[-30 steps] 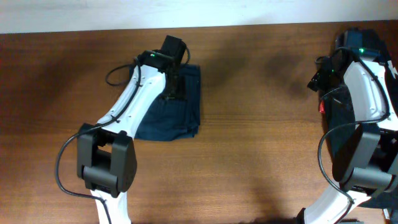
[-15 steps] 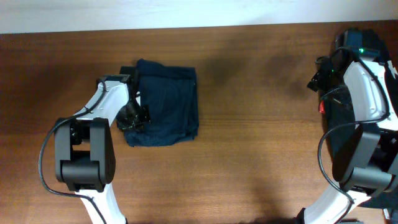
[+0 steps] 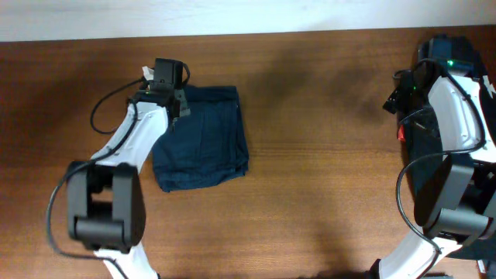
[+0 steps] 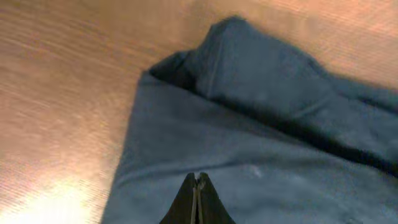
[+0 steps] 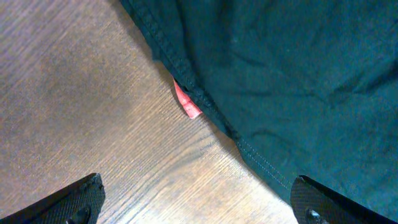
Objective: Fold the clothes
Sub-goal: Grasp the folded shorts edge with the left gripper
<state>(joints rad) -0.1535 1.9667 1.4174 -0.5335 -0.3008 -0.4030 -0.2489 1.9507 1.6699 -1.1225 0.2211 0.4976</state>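
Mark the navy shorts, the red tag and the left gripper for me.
navy shorts (image 3: 203,139): overhead view, middle of the cloth.
red tag (image 5: 186,103): right wrist view, middle of the tag.
left gripper (image 4: 198,179): left wrist view, between its closed fingertips.

The navy-blue cloth (image 4: 261,143) lies on the wooden table (image 4: 62,93), which shows bare to the left of the cloth and above it; a rumpled fold rises along the cloth's upper edge; the left gripper (image 4: 198,182), jaws pressed together, points at the cloth's upper left part.
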